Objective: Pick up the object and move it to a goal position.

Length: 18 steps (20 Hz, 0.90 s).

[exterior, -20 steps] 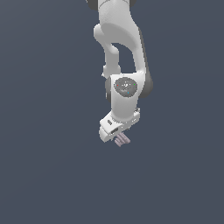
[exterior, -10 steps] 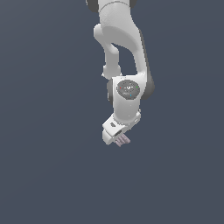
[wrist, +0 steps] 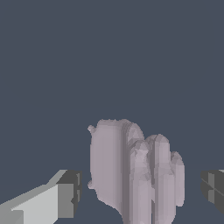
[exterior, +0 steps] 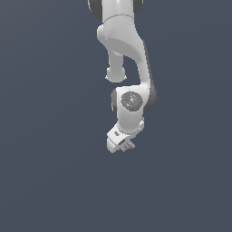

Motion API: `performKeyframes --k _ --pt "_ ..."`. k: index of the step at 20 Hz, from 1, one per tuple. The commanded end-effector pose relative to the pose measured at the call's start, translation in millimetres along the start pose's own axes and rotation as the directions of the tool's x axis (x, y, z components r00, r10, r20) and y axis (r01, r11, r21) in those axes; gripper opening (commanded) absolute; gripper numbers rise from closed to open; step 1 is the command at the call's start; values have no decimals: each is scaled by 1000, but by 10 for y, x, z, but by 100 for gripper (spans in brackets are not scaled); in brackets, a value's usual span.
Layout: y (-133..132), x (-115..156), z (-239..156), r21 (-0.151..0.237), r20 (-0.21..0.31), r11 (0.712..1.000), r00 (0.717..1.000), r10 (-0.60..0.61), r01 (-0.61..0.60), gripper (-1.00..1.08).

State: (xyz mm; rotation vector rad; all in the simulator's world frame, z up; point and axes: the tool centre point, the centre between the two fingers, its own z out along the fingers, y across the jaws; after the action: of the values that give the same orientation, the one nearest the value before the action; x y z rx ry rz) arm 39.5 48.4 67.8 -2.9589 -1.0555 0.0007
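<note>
**Claw over the ridged object, fingers standing clear of it**

Flat slate-blue background fills both views, with no edge, seam or shadow to mark a worktop, so whether anything rests on a surface cannot be told

Exterior view: white Panda arm (exterior: 121, 50) comes down from the top of the frame, bends at a round grey-capped joint (exterior: 132, 100), and ends in the claw (exterior: 123, 146), tilted toward the exterior view's left. The object (exterior: 130, 144), a tiny pale mauve-grey piece, shows just at the claw's tip on the exterior view's right side, far smaller than the claw body

Wrist view: the object (wrist: 135, 173) sits between the two fingertips. It is lumpy, with several parallel rounded ridges running lengthwise. One white finger with a dark pad (wrist: 70, 192) lies to one side, the other dark pad (wrist: 213, 187) at the opposite frame edge

Claw state: parted. Background is visible between each pad and the object, so neither pad touches it and nothing is gripped
</note>
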Motion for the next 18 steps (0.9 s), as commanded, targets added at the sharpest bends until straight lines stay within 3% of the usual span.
performKeyframes --k 1,6,7,18 --pt "0 -2 109 0 0 1000 1000 -1 1 100" --pt "6 10 160 0 0 1000 1000 -2 2 100" --pt "6 10 160 0 0 1000 1000 -2 2 -100" --pt "15 16 134 -3 -3 1000 1000 -1 1 -100"
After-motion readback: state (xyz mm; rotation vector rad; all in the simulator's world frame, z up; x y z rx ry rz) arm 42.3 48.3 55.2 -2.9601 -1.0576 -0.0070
